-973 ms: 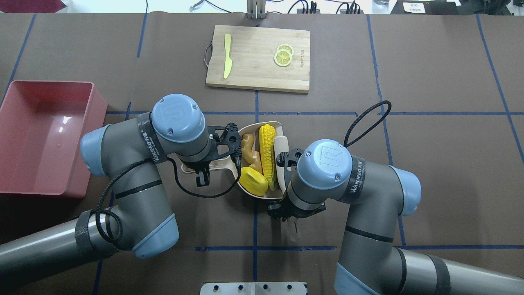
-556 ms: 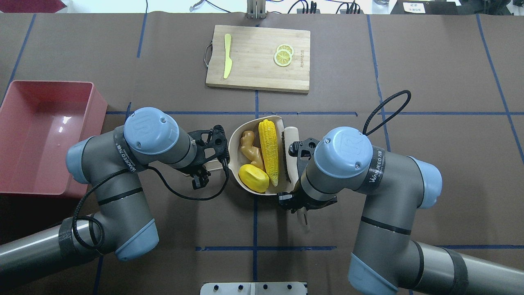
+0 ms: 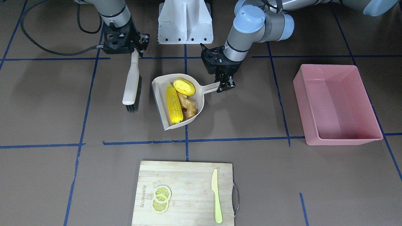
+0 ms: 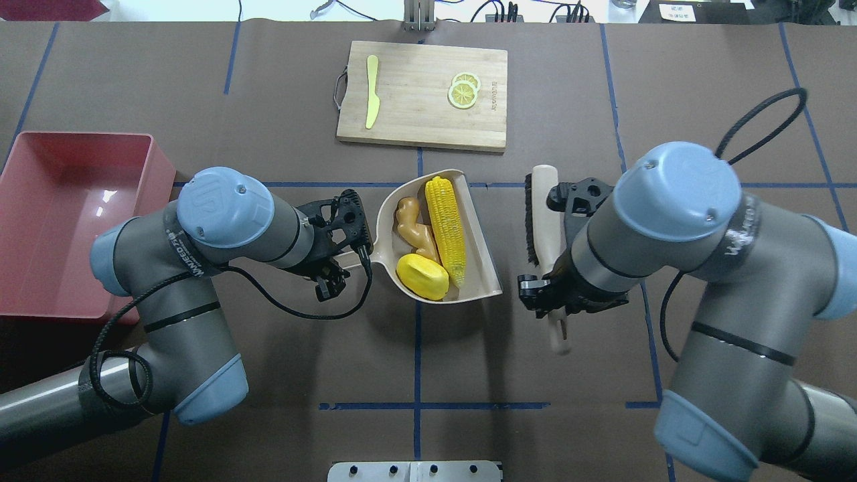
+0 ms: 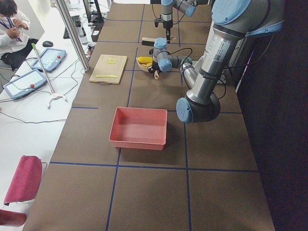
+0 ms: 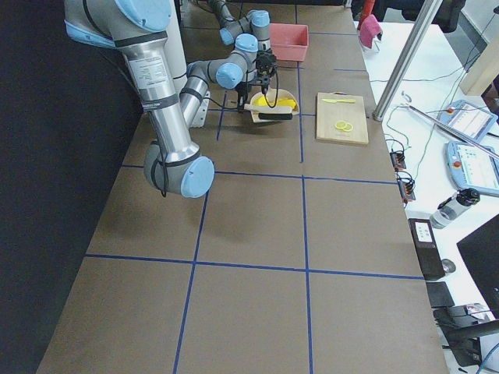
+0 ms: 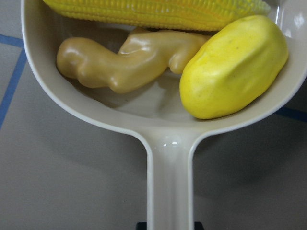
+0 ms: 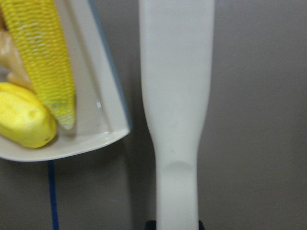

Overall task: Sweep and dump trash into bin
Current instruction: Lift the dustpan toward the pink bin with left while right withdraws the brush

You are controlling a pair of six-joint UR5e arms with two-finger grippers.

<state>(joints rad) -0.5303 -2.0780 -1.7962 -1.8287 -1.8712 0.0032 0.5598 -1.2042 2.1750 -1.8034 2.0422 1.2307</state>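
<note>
The left gripper (image 4: 349, 256) is pinched on the handle of the beige dustpan (image 4: 485, 258). The right gripper (image 4: 552, 298) is clamped on the handle of the brush (image 4: 541, 207), which is held just right of the pan's open edge, not touching it. A cutting board (image 4: 415, 114) lies farther off. The corn cob (image 4: 447, 227), ginger root (image 4: 410, 227) and potato-like lump (image 4: 422, 276) are packed inside the pan. The pink bin (image 4: 161, 174) stands well to the left.

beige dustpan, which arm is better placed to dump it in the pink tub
Left: left gripper holds the beige plastic dustpan, nearer the pink rectangular tub; right gripper holds a white-handled brush.
</note>
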